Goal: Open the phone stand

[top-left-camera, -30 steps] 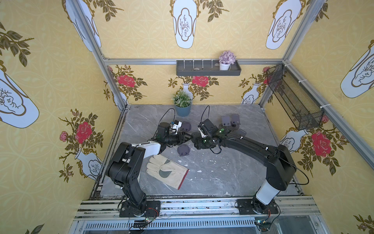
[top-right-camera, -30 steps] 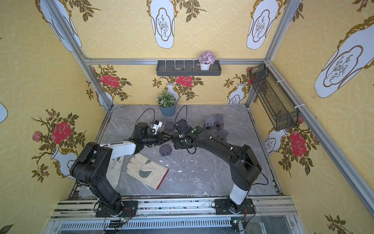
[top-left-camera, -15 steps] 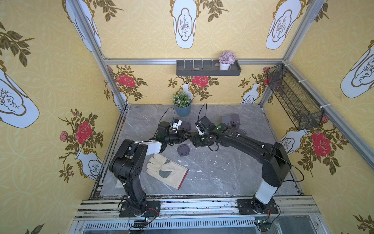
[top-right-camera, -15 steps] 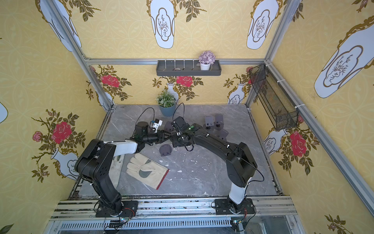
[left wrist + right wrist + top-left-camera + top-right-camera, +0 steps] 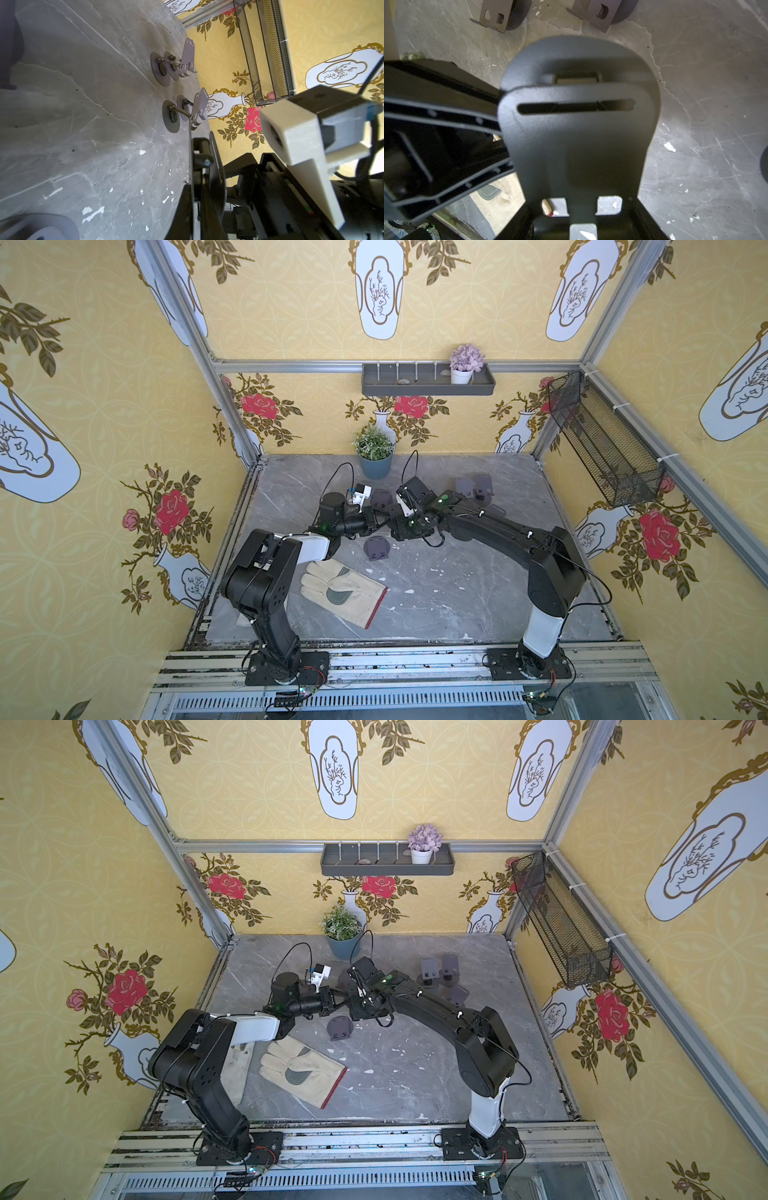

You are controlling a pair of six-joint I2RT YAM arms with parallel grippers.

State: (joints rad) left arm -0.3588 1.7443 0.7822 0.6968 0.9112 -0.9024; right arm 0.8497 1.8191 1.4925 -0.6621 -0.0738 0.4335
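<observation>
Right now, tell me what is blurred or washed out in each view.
Right wrist: the stand sits close to the lens, soft and dark, with the left gripper's fingers blurred too; the table behind is sharp. Left wrist: near parts are soft, the four far stands crisp. Both top views: evenly lit and sharp.

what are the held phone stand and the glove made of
The phone stand looks like thin sheet metal, matte grey coated: fine grainy surface, punched slot, thin edges. The glove is probably cream leather or suede: stitched grey palm patch, red cuff trim.
</observation>
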